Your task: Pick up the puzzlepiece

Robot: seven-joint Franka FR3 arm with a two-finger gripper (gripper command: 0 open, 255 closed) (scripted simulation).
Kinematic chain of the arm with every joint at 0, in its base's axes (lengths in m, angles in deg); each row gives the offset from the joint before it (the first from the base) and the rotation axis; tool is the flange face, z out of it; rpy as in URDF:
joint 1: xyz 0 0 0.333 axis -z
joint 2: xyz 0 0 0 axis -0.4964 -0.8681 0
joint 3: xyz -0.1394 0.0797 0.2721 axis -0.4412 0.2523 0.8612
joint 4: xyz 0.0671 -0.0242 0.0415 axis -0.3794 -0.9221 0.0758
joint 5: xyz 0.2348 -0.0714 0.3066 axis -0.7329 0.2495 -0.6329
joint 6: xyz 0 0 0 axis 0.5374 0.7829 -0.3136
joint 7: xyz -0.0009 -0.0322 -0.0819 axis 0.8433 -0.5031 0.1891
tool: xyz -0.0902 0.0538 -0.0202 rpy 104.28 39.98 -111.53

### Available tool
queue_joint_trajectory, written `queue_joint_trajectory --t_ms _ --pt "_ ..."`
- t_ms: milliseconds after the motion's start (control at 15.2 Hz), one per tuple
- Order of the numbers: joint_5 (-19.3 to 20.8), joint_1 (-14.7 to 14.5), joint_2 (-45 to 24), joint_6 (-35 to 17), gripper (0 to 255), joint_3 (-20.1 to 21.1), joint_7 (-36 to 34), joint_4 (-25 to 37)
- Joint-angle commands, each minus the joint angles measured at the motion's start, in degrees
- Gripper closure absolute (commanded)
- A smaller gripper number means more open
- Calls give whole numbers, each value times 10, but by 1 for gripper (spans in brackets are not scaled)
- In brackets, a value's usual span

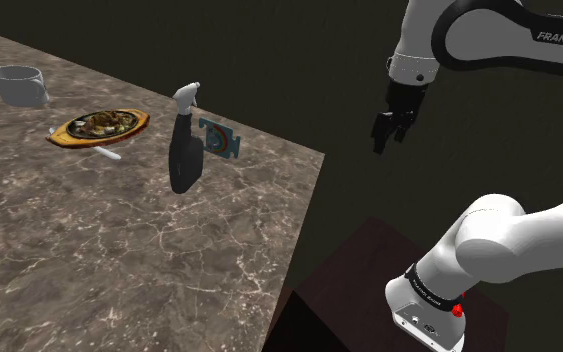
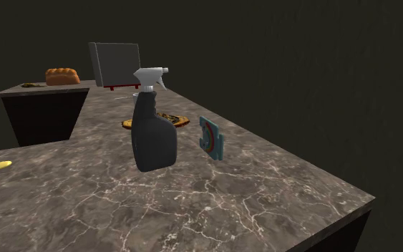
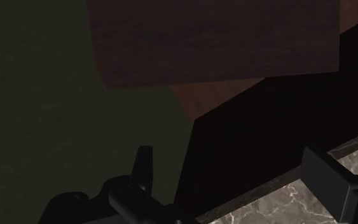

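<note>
Tool [image 1: 389, 138] hangs open and empty, off the worktop [image 1: 119, 270]. Puzzlepiece [image 1: 219, 138] stands untouched well beyond it; approach and grasp are left.

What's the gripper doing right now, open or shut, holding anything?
Gripper: open, fingers apart, holding nothing, up in the air well apart from the puzzle piece.

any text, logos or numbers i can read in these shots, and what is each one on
"FRANKA E": on the upper arm link in the shoulder view, cut off at the picture's edge.
Print on the dark band round the lower arm link: too small to read.
Puzzle piece: coloured arcs, no letters that I can make out.
Spray bottle: no label.
</note>
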Motion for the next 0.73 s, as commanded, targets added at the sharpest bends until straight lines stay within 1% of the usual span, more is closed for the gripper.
queue_joint_trajectory --t_ms 0,330,660 --pt "0 0 0 0 0 0 0 0" --pt "-9 -17 -98 -73 0 3 27 42" --pt "-18 -33 -195 -130 0 9 54 99"
